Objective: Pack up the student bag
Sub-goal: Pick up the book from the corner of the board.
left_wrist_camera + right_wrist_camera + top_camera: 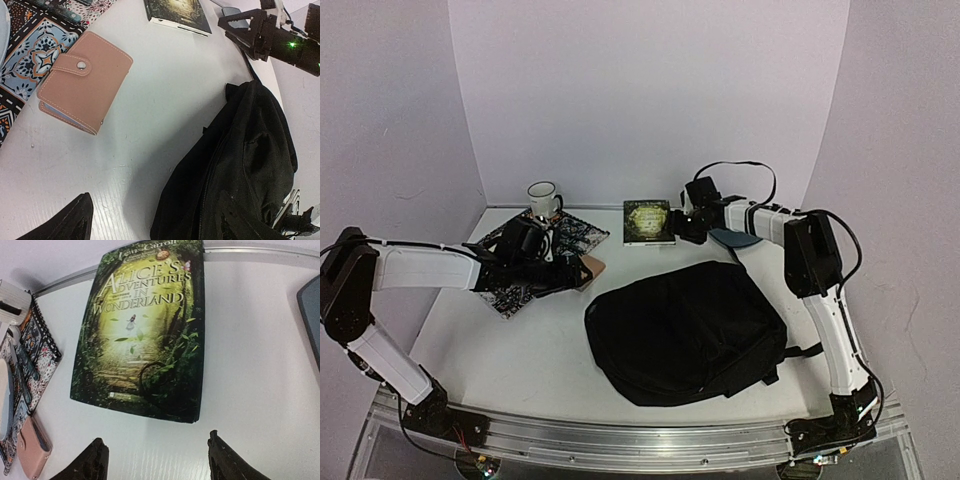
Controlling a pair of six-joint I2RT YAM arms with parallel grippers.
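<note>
The bag [685, 330] lies flat on the desk [470, 340], nearer the arm bases than either hand and between the two. It is to the right of the left hand [155, 225], whose right finger overlaps the bag's edge in the wrist view, and back and to the left of the right hand [160, 460]. A zip line runs along its side, but no open mouth shows, and I cannot tell whether the zip is undone. Nothing can be seen inside it or on its way in.

Everything that might be packed lies outside the bag. The book [145, 335] lies face up straight ahead of the right hand, just beyond the fingertips and touching neither. That hand's fingers stand apart with only bare desk between them. The pad [310, 315] sits ahead and to its right, at the edge of that view. The wallet [82, 82], snapped closed, lies ahead and to the left of the left hand, its left end over the edge of the placemat [570, 235]. The mug [543, 198] stands farther beyond, at the placemat's far corner. The left hand's fingers are spread wide and grip nothing.

By my reading the task is at its very start: no item is packed and none is held. The right hand looks placed to take the book first. The bag probably needs opening before anything goes in, and then the book, the wallet and whatever else belongs in it remain to be carried over.
</note>
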